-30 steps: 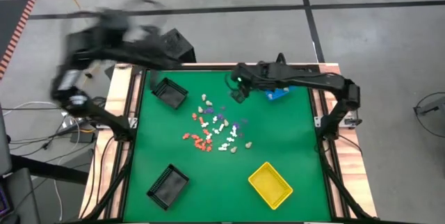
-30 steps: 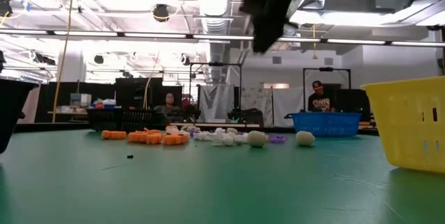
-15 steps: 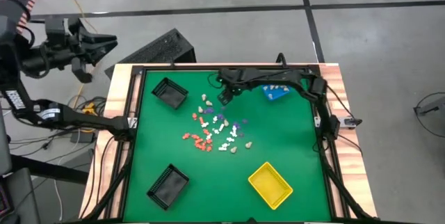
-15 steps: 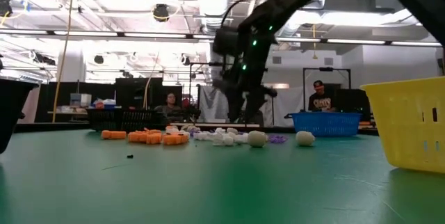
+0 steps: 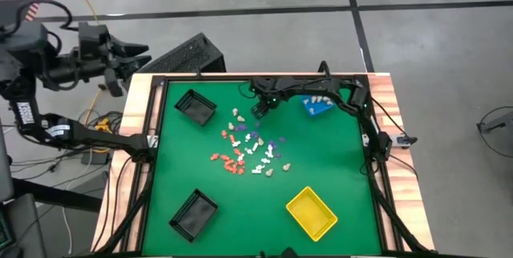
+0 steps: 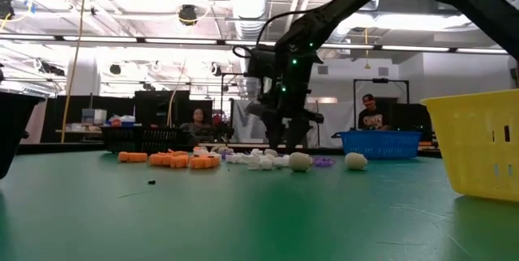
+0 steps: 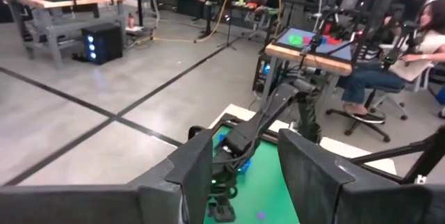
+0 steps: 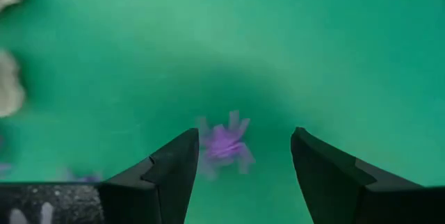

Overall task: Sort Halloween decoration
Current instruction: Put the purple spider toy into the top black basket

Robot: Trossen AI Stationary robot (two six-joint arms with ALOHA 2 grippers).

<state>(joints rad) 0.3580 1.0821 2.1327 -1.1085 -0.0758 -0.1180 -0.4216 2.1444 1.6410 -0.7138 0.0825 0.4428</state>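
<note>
The Halloween decoration [image 5: 250,147] lies in a loose pile of tiny orange, white, purple and beige pieces in the middle of the green mat. My right gripper [image 5: 258,114] hangs low over the pile's far edge, pointing steeply down, open. In the right wrist view its fingers [image 8: 245,135] stand on either side of one purple piece [image 8: 224,146] that lies on the mat; they do not touch it. My left gripper [image 5: 128,59] is held high beyond the table's far left corner, open and holding nothing [image 7: 245,140].
A blue bin [image 5: 318,106] with a few pieces in it stands at the far right. One black bin [image 5: 195,106] is at the far left and another [image 5: 193,213] at the near left. A yellow bin [image 5: 312,212] is at the near right. Beige pieces [image 8: 10,92] lie close to the right gripper.
My right gripper has come down from high above the table to just over the far edge of the pile, shifting a little toward the table's left. My left arm has swung away from the far left of the table and now holds off outside that corner.
</note>
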